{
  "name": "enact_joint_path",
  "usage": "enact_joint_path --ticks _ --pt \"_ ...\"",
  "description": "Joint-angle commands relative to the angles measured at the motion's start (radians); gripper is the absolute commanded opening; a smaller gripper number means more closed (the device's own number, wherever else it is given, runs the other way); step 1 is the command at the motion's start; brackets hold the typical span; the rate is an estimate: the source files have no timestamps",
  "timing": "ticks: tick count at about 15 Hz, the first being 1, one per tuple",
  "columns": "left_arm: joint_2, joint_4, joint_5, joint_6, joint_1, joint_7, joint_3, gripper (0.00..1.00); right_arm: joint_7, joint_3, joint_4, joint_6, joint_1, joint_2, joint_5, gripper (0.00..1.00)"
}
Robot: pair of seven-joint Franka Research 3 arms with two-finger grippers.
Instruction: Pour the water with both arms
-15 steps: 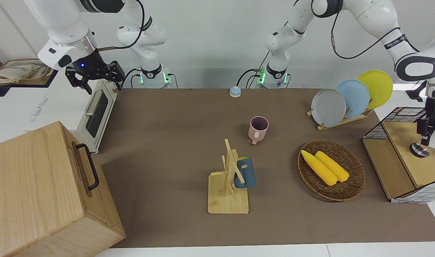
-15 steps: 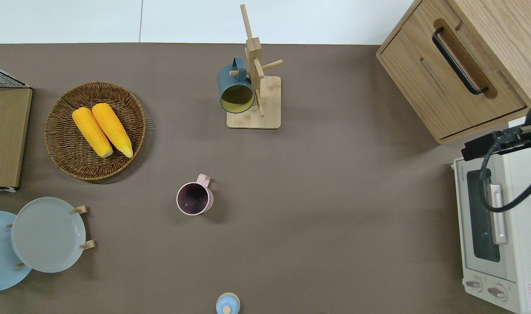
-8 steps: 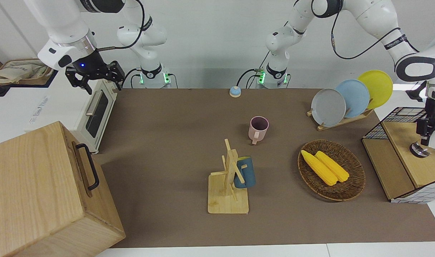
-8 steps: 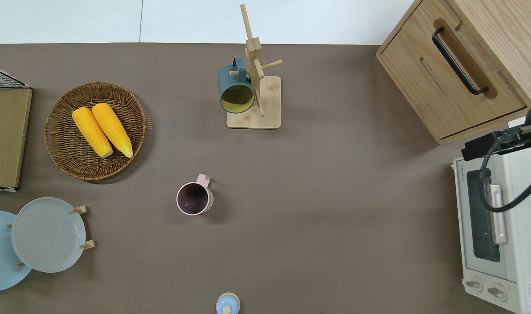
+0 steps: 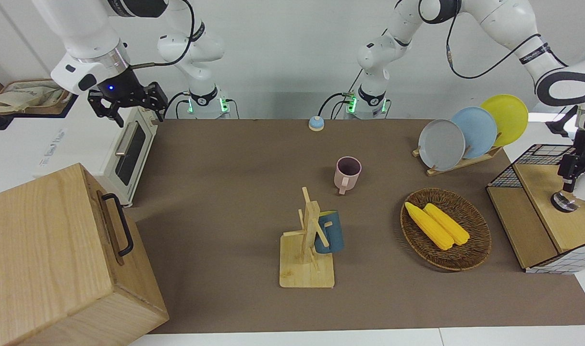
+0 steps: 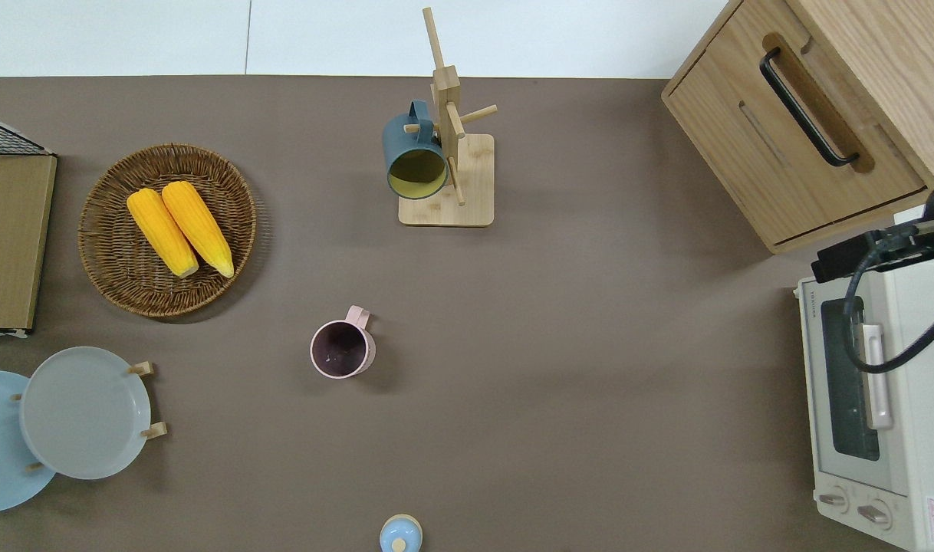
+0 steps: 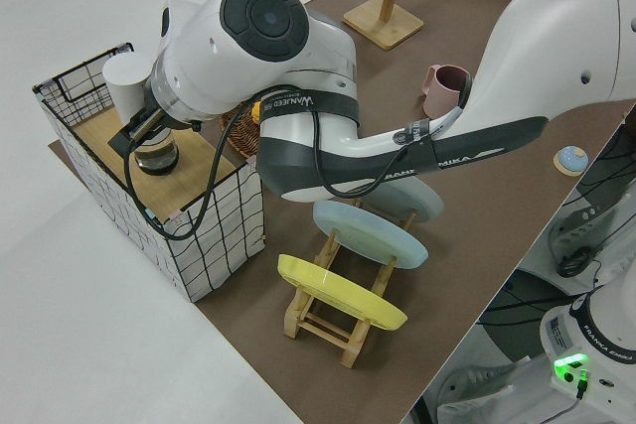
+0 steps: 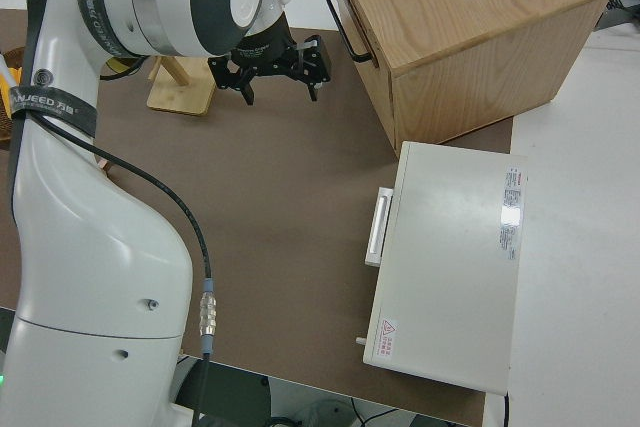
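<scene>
My left gripper (image 5: 567, 184) hangs at the wire-walled shelf box (image 7: 214, 235), at the left arm's end of the table. It is at a white cylinder with a clear glass base (image 7: 155, 155) that stands on the wooden shelf. The arm hides its fingers. A pink mug (image 6: 342, 349) stands upright mid-table. A dark blue mug (image 6: 414, 158) hangs on a wooden mug rack (image 6: 455, 203) farther from the robots. The right arm is parked, its gripper (image 5: 131, 113) open and holding nothing. No water shows in any view.
A white toaster oven (image 6: 869, 399) and a wooden cabinet (image 6: 812, 115) with a black handle stand at the right arm's end. A wicker basket (image 6: 103, 276) holds two corn cobs. A rack of plates (image 5: 460, 132) and a small blue bell (image 5: 315, 123) stand near the robots.
My left gripper has risen slightly at the white cylinder, which has stayed in place. The right arm has not moved.
</scene>
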Motion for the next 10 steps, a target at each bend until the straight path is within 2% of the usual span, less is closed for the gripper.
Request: enact_joint_path --ticks 1,3,8,10 --pt "-0.015 0.07 0.112 -0.162 0.008 -0.049 0.036 1.0 -0.012 0.003 -0.024 0.004 -0.004 -0.019 0.014 0.987" --pt "-0.017 0.116 0.212 -0.232 0.007 -0.065 0.044 1.0 -0.012 0.003 -0.024 0.004 -0.004 -0.021 0.014 0.99" --pt "-0.066 0.125 0.252 -0.363 0.008 -0.104 0.053 1.0 -0.012 0.003 -0.024 0.004 -0.004 -0.021 0.014 0.99" --pt "-0.079 0.125 0.29 -0.455 0.008 -0.146 0.055 1.0 -0.012 0.003 -0.022 0.004 -0.004 -0.021 0.014 0.99"
